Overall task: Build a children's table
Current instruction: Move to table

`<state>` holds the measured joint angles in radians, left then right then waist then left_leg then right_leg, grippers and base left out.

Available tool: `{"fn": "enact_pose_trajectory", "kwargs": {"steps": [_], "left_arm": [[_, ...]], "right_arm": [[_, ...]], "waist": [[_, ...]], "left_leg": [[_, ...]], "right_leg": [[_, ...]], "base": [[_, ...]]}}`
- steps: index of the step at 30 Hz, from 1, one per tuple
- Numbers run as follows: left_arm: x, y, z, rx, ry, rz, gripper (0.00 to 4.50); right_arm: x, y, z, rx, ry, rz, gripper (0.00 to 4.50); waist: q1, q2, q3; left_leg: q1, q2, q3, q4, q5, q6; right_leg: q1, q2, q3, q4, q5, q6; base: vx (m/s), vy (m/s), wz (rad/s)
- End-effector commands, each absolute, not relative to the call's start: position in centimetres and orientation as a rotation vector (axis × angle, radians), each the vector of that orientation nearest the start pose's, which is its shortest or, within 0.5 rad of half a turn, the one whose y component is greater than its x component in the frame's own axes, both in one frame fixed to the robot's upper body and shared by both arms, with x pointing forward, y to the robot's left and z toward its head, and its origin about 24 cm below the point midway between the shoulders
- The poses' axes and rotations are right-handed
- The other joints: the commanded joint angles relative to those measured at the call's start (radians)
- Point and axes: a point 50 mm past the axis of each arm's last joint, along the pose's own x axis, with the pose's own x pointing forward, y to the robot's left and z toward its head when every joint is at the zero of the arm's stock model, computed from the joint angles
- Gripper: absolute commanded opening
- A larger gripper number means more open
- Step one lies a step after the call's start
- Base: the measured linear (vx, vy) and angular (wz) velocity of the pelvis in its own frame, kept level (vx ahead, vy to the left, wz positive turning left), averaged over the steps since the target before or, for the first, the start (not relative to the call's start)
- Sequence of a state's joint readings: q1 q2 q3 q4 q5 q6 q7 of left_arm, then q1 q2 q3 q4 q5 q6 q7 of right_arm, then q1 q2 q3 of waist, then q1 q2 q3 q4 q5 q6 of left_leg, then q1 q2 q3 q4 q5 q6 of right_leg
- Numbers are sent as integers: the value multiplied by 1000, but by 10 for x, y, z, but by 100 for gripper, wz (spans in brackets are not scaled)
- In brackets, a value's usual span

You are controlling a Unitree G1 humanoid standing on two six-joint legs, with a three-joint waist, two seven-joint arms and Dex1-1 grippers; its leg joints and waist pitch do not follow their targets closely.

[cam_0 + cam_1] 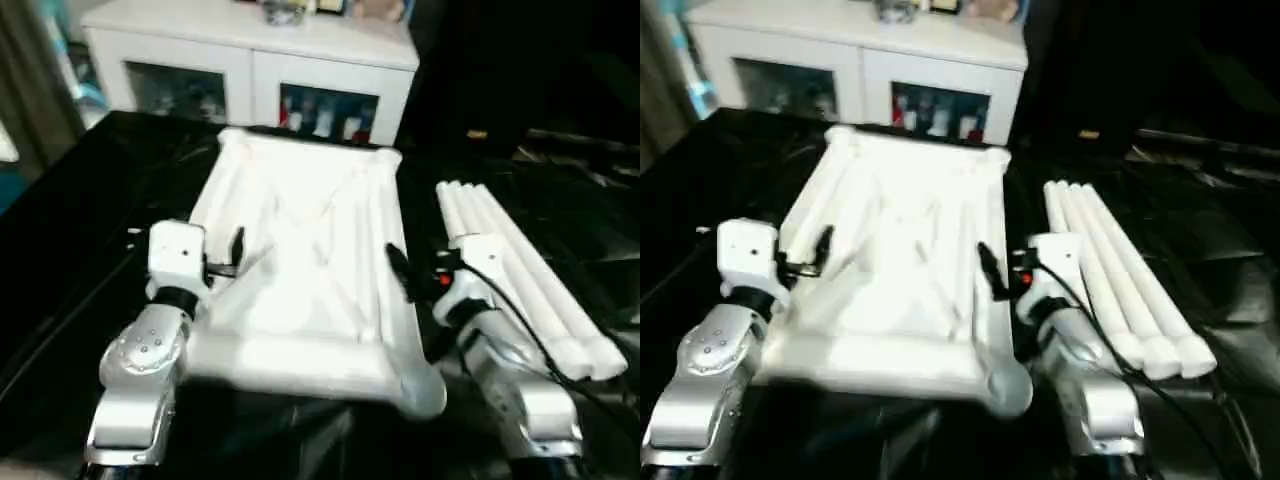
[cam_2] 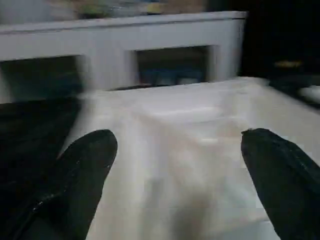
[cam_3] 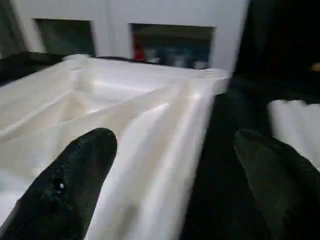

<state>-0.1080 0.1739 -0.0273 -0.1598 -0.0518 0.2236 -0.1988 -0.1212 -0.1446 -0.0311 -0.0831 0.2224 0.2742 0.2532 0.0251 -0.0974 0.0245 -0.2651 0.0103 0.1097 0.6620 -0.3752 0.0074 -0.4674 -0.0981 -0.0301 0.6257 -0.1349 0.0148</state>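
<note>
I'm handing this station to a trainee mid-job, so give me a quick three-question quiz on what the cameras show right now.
1. True or false: the four white legs are already plugged into the table top.
2. Which side of the table top do the legs lie on: the robot's left or right?
3. Multiple choice: the left gripper and right gripper are A) both open and empty, B) both shut on a leg, C) one open, one shut.

Key
1. False: they lie side by side on the black sheet, apart from the top.
2. Right.
3. A: each sits at one long edge of the top, fingers spread.
</note>
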Motion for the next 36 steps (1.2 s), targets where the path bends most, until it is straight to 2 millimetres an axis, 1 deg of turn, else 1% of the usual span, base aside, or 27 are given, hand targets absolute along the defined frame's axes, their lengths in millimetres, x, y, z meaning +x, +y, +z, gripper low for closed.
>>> {"fn": "enact_pose_trajectory", "kwargs": {"steps": [1, 2, 3, 4, 5, 6, 7, 8, 9, 10, 11, 12, 13, 14, 16, 17, 18, 19, 21, 22, 23, 25, 26, 29, 30, 32, 36], "left_arm": [[266, 136, 81, 119, 6, -391, 450], [265, 133, 80, 139, 6, -434, 450], [264, 131, 79, 164, 14, -480, 450], [262, 128, 77, 175, 26, -538, 450], [261, 125, 77, 179, 34, -591, 450], [260, 124, 78, 189, 36, -643, 450], [260, 122, 79, 187, 33, -697, 450], [261, 120, 82, 188, 19, -749, 450], [261, 118, 86, 196, -11, -802, 450], [263, 117, 89, 184, -32, -852, 450], [263, 113, 92, 142, -23, -942, 450], [262, 112, 93, 121, -16, -985, 450], [261, 107, 94, 127, 14, -1088, 450], [261, 106, 93, 136, 28, -1114, 450], [255, 99, 86, 184, 122, -1270, 450], [252, 97, 82, 214, 162, -1338, 450], [251, 97, 81, 226, 177, -1362, 450], [250, 96, 79, 237, 202, -1386, 432], [248, 94, 74, 260, 259, -1449, 415], [247, 95, 72, 268, 274, -1465, 411], [246, 95, 70, 283, 304, -1494, 411], [246, 98, 64, 349, 389, -1532, 384], [247, 99, 63, 370, 411, -1534, 373], [253, 101, 59, 437, 447, -1507, 366], [253, 101, 59, 439, 448, -1507, 355], [255, 102, 59, 442, 455, -1504, 338], [261, 105, 57, 473, 484, -1458, 306]], "right_arm": [[271, -167, 69, 58, 87, 295, 421], [270, -168, 70, 38, 93, 326, 421], [269, -167, 72, 12, 101, 386, 421], [267, -166, 74, -17, 112, 451, 421], [265, -166, 76, -44, 116, 514, 421], [262, -166, 80, -70, 123, 581, 421], [260, -168, 83, -96, 133, 637, 421], [258, -170, 86, -124, 140, 685, 421], [256, -172, 89, -152, 151, 732, 421], [254, -176, 93, -181, 157, 776, 421], [253, -180, 98, -216, 164, 823, 421], [252, -182, 100, -231, 169, 844, 421], [252, -186, 103, -266, 180, 879, 421], [252, -187, 103, -269, 188, 889, 421], [249, -189, 104, -296, 223, 961, 421], [247, -190, 104, -296, 246, 995, 421], [246, -190, 104, -296, 255, 1006, 421], [244, -190, 105, -297, 267, 1031, 428], [238, -190, 105, -304, 306, 1095, 431], [236, -191, 104, -307, 318, 1108, 431], [233, -192, 103, -314, 341, 1134, 431], [224, -195, 100, -340, 397, 1188, 431], [222, -196, 100, -345, 409, 1198, 431], [221, -196, 101, -342, 414, 1198, 431], [221, -196, 102, -345, 412, 1201, 431], [220, -195, 102, -345, 419, 1216, 431], [213, -193, 102, -340, 450, 1274, 431]], "waist": [[51, 0, -69], [54, 10, -51], [63, 19, -44], [48, 50, -39], [40, 76, -41], [8, 98, -34], [9, 102, -34], [9, 89, -21], [12, 85, -15], [19, 81, -9], [16, 78, -5], [22, 75, -6], [17, 69, -7], [15, 72, -7], [10, 69, -13], [10, 71, -14], [8, 66, -17], [5, 70, -20], [4, 68, -23], [7, 70, -26], [7, 70, -26], [12, 76, -27], [11, 77, -28], [8, 79, -32], [10, 83, -32], [7, 83, -32], [8, 79, -28]], "left_leg": [[-80, 78, -46, 77, 355, 75], [-116, 134, -83, 50, 350, 8], [-110, 141, -86, 37, 340, -20], [-102, 144, -72, -32, 384, -46], [-99, 143, -57, -71, 454, -70], [-67, 192, -46, -80, 408, -51], [-60, 191, -42, -78, 345, -29], [-68, 186, -23, -91, 146, 5], [-69, 186, -16, -98, 49, 12], [-56, 188, 1, -103, -109, 8], [-56, 187, 8, -108, -160, 3], [-46, 187, 18, -110, -192, -18], [-57, 187, 22, -118, -179, -20], [-66, 190, 20, -122, -165, -21], [-74, 191, 17, -123, -134, -18], [-73, 191, 19, -122, -116, -17], [-78, 189, 19, -122, -84, -5], [-83, 190, 21, -120, -46, -1], [-87, 189, 23, -115, -11, 7], [-82, 191, 26, -111, 15, 18], [-82, 191, 26, -111, 15, 18], [-78, 196, 31, -110, 25, 29], [-78, 197, 32, -108, 37, 33], [-87, 199, 31, -107, 81, 39], [-86, 200, 31, -108, 75, 37], [-87, 202, 32, -110, 61, 30], [-85, 202, 34, -111, 26, 25]], "right_leg": [[195, -200, 194, -70, 499, -380], [198, -188, 178, -33, 879, -481], [182, -164, 152, -43, 933, -486], [149, -65, 82, -41, 785, -453], [143, -5, 46, -26, 628, -407], [90, 34, 12, -22, 138, -270], [89, 21, 15, -32, 58, -258], [95, 6, 27, -57, -93, -257], [98, -2, 32, -69, -181, -256], [89, -14, 41, -88, -348, -242], [88, -15, 45, -97, -425, -224], [83, -19, 47, -104, -510, -196], [91, -22, 45, -105, -521, -173], [92, -27, 46, -106, -544, -150], [98, -33, 48, -106, -555, -127], [97, -33, 49, -105, -543, -127], [102, -31, 50, -104, -520, -127], [104, -31, 50, -100, -483, -138], [107, -28, 50, -97, -439, -157], [104, -28, 50, -91, -390, -187], [104, -28, 50, -91, -390, -187], [101, -22, 49, -88, -334, -213], [102, -23, 48, -81, -295, -235], [111, -25, 44, -74, -224, -263], [111, -26, 43, -74, -224, -269], [112, -27, 43, -74, -219, -280], [112, -27, 45, -80, -261, -272]], "base": [[57, 50, 21], [57, 50, 21], [52, 26, 18], [-99, -79, 3], [-99, -79, 3], [-113, -55, 6], [0, 0, 0], [0, 0, 0], [-34, 7, 19], [-52, -10, 22], [-52, -10, 22], [-47, -20, 22], [-53, -27, 11], [-53, -27, 11], [0, 0, 0], [0, 0, 0], [0, 0, 0], [0, 0, 0], [0, 0, 0], [0, 0, 0], [0, 0, 0], [0, 0, 0], [0, 0, 0], [0, 0, 0], [0, 0, 0], [0, 0, 0], [0, 0, 0]]}}
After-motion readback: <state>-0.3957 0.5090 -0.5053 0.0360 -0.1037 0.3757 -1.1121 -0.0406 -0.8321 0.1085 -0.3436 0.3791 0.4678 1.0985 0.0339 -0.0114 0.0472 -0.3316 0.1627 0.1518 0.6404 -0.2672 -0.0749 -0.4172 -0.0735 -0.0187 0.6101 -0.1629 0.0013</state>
